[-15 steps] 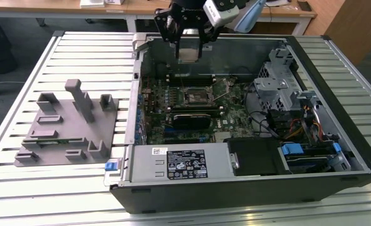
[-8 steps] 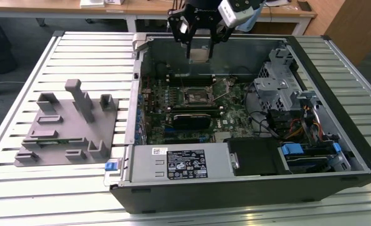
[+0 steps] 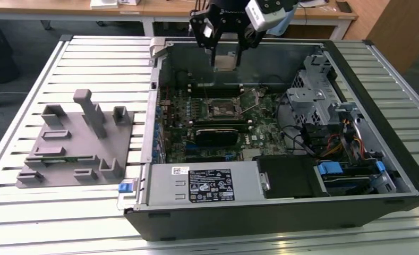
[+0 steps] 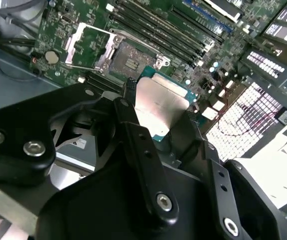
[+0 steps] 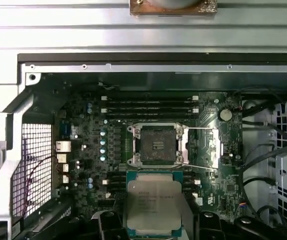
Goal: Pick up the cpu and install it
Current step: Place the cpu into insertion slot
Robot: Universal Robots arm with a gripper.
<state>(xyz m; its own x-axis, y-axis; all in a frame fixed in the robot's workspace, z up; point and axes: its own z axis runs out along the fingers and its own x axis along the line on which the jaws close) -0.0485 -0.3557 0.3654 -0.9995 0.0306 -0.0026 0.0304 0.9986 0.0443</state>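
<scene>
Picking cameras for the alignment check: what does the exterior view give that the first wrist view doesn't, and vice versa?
Exterior view adds: the grey fixture beside the case, the power supply, the pincer high above the motherboard. First wrist view adds: the socket face-on, no chip in it, memory slots flanking it. Both: the cpu clamped in the pincer.

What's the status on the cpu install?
Gripper shut on cpu, above the motherboard. Socket open, empty. No obstruction seen over it.

grey fixture (image 3: 71, 155) lies beside open computer case (image 3: 266, 222).
</scene>
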